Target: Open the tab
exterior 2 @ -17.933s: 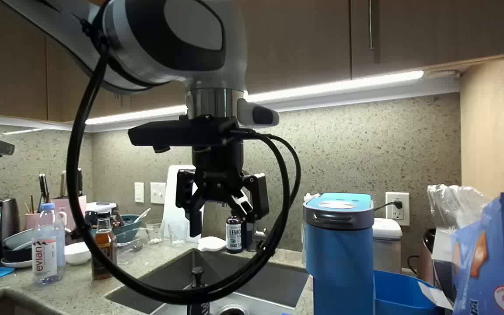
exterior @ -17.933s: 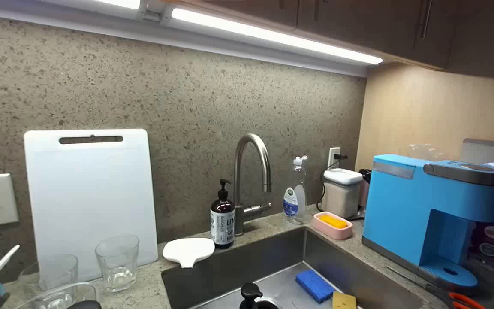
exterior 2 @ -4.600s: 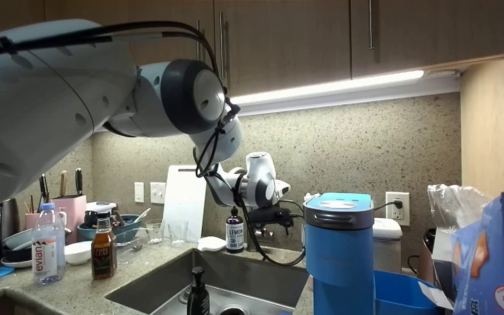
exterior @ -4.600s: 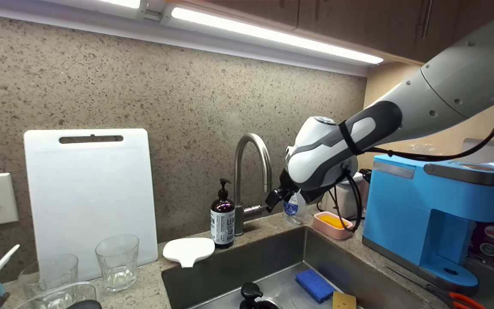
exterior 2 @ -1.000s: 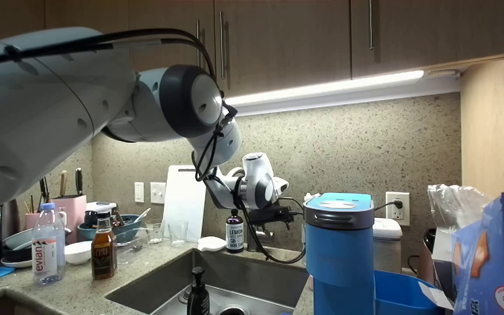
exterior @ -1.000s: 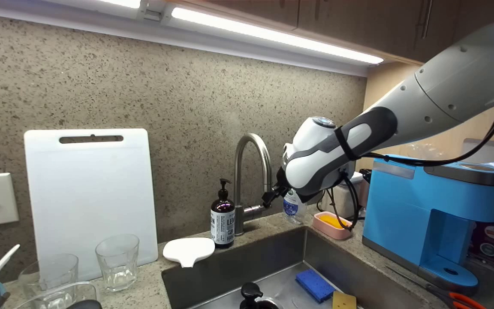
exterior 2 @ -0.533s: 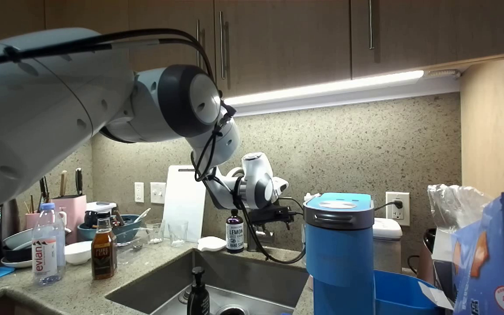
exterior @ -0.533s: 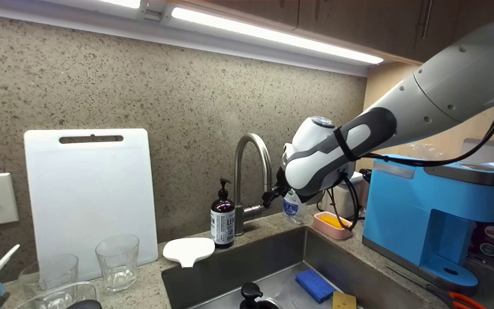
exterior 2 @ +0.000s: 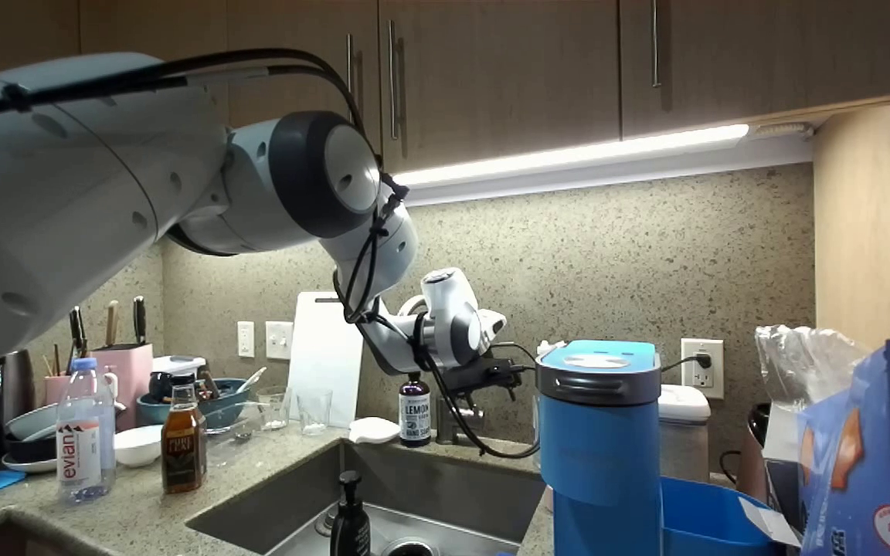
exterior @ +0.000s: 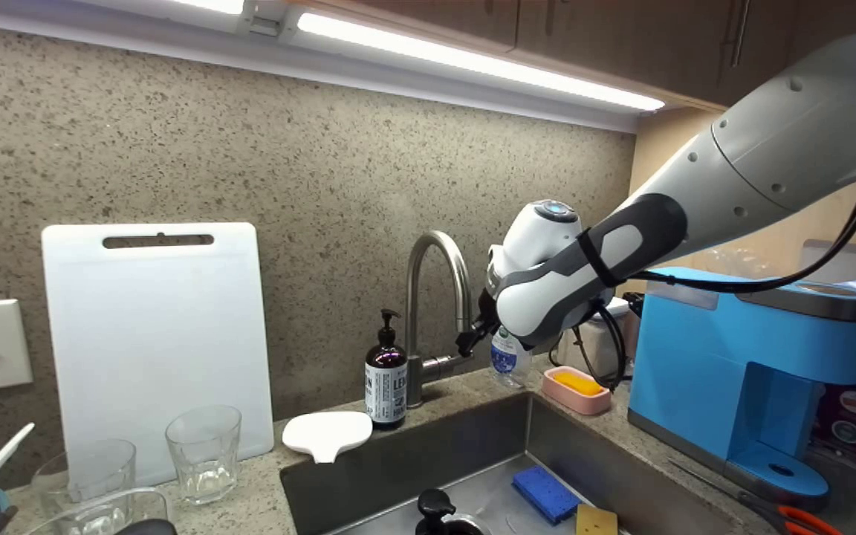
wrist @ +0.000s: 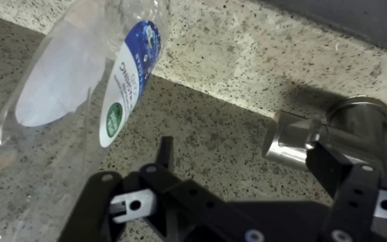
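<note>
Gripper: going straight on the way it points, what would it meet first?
Probably the faucet's side handle: in the wrist view, the finger on the picture's right overlaps it, though depth is unclear. The gap between the fingers seems to face the speckled backsplash.

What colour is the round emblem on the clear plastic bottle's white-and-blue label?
Green; the round emblem shows best in the wrist view.
</note>
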`<state>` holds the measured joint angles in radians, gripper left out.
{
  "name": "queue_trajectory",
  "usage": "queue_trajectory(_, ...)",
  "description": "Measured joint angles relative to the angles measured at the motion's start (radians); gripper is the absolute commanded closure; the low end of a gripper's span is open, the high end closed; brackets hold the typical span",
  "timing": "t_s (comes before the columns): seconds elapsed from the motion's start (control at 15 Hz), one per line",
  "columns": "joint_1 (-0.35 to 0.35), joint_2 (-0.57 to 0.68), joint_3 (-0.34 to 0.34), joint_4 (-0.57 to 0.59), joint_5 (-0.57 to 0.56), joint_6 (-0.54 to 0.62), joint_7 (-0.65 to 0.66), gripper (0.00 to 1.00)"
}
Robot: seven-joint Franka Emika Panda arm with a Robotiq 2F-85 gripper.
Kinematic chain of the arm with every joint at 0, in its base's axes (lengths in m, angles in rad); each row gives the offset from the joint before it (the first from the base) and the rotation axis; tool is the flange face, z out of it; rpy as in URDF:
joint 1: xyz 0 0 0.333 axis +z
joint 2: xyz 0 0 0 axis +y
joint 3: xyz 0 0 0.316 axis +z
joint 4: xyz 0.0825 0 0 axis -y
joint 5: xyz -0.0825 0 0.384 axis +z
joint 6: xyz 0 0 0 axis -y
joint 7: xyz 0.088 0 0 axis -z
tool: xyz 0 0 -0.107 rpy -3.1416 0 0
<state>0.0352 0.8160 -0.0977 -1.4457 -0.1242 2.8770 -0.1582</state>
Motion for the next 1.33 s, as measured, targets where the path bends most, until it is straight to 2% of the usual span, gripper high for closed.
queue_trajectory(0.4, 0.036, 0.0, -0.05, 0.0, -0.023, 0.006, 0.023, 0.0)
queue_trajectory(1.33, 0.036, 0.0, -0.055, 0.0, -0.024, 0.009, 0.023, 0.0)
